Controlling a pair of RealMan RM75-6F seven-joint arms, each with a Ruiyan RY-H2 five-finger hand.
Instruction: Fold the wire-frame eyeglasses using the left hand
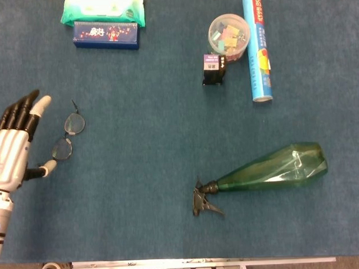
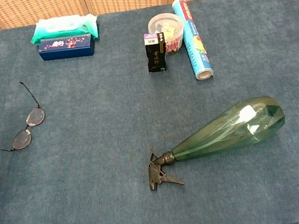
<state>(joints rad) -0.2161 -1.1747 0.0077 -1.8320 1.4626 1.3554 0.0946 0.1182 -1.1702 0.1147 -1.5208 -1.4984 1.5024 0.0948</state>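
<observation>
The left hand (image 1: 15, 149), fingers spread and empty, hovers just left of the unfolded wire-frame eyeglasses (image 1: 67, 134) on the tabletop (image 1: 156, 147), seemingly poised to close a temple arm.

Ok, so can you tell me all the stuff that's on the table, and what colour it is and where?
eyeglasses: 1, thin dark wire frame, arms unfolded, left side of the table
spray bottle: 1, green with a dark trigger, lying on its side, right and near
wipes pack: 1, green and white, far left
blue box: 1, dark blue, right in front of the wipes pack
round tub: 1, clear, with colourful bits inside, far middle
small box: 1, black with a purple top, beside the tub
roll: 1, light blue with printing, right of the tub
table: 1, blue cloth cover
left hand: 1, white with dark fingers, spread open just left of the eyeglasses, holding nothing
</observation>
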